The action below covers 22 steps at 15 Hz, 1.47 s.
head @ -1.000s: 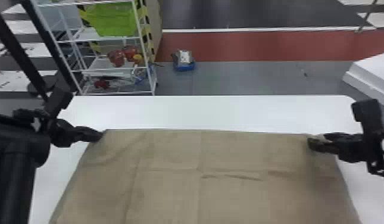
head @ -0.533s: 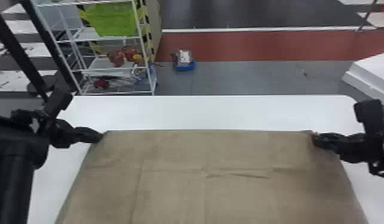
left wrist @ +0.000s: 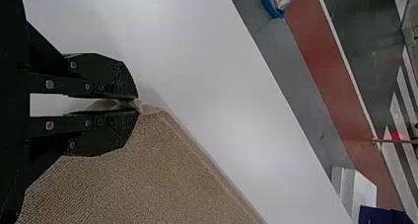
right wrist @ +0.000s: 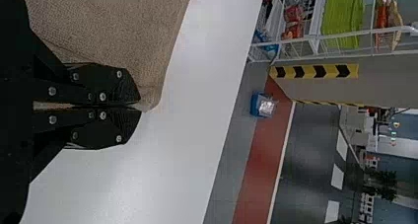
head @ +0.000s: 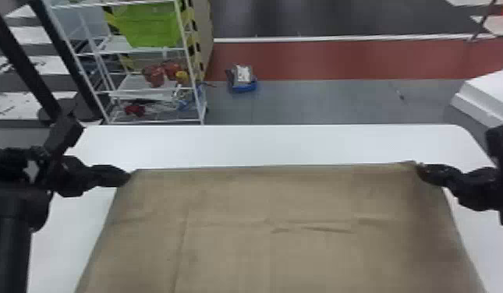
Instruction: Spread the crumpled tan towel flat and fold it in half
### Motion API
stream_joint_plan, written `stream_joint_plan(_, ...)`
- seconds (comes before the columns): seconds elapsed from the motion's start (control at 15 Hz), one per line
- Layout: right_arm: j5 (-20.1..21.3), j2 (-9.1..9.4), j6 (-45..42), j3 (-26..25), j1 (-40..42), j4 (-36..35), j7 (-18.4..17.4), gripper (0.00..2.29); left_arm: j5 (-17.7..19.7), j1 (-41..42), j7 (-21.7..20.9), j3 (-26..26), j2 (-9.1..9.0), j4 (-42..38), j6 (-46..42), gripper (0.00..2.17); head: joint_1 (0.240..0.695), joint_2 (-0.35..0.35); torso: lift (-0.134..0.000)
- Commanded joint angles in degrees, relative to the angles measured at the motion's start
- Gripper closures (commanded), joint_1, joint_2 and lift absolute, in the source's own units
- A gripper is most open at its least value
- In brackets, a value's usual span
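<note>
Upward shifts the tan towel's [head: 262, 253] far right corner. The left tool [head: 127, 177] pinches the far left corner; the towel spreads over the white worktop [head: 270, 144], faintly creased; the right tool [head: 421, 170] clamps the far right corner.

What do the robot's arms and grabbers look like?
The left arm is black, with a thick, rounded part; the right arm is black too. The left gripper and right gripper each have two black fingers dotted with round, shiny bolts.
</note>
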Motion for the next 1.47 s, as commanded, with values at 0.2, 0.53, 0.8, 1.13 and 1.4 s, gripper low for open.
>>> stream_joint_plan(0.2,0.26,-1.80,-4.54,-2.09,9.51,-12.29,6.81,1.11,5.52,7.99,-3.45,7.93,-0.07,-10.09,-5.88,1.44,0.695,0.091,-0.123)
stream_joint_plan(0.53,1.66,-3.74,-10.69,-4.90,16.89,-15.81,14.45,1.11,11.32,15.98,-8.02,13.99,0.28,-15.45,-17.31,1.44,0.695,0.148,-0.123)
stream_joint_plan(0.8,4.92,-3.83,-15.09,-3.67,18.65,-14.67,17.35,1.11,7.27,19.85,-9.77,13.64,0.55,-15.27,-28.20,1.44,0.695,0.155,-0.123)
stream_joint_plan(1.13,3.95,-3.47,-21.06,-4.90,20.23,-16.43,22.54,1.00,6.04,23.28,-10.04,14.78,0.28,-17.12,-35.06,1.44,0.695,0.181,-0.123)
stream_joint_plan(1.4,2.28,-3.83,-22.12,-8.51,23.05,-19.06,26.58,1.39,8.24,27.23,-10.57,16.80,0.02,-21.16,-36.29,1.44,0.695,0.203,-0.123)
